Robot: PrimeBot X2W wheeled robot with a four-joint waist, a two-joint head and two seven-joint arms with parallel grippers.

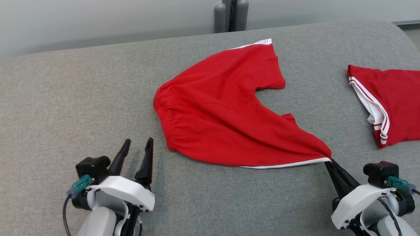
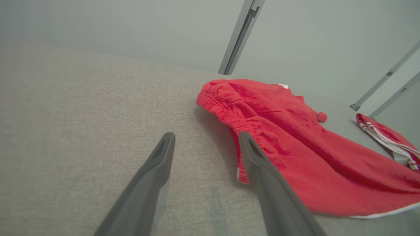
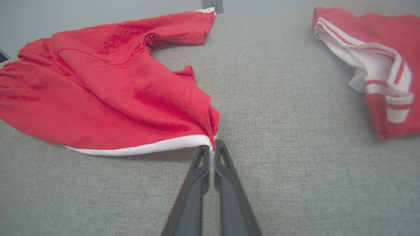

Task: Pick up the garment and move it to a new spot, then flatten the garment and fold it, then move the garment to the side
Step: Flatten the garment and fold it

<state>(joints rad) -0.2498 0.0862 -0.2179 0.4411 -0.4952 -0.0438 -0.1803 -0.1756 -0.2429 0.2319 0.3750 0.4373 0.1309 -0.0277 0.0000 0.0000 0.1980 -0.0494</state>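
The garment (image 1: 226, 111) is a pair of red shorts with white hem trim, lying spread on the grey cushioned surface (image 1: 82, 98). Its elastic waistband faces left and its two legs point right. My right gripper (image 1: 329, 160) is shut on the near leg's hem corner, and the cloth stretches toward it. In the right wrist view the garment (image 3: 108, 95) ends in a white hem pinched between my right gripper's (image 3: 211, 147) closed fingers. My left gripper (image 1: 137, 143) stands open just left of the waistband, touching nothing. The left wrist view shows my left gripper (image 2: 206, 137) open beside the garment (image 2: 295, 150).
A second red piece with white stripes (image 1: 387, 105) lies at the right edge of the surface, also seen as the striped piece (image 3: 370, 65) in the right wrist view. Grey posts (image 1: 231, 14) stand behind the far edge, before a pale wall.
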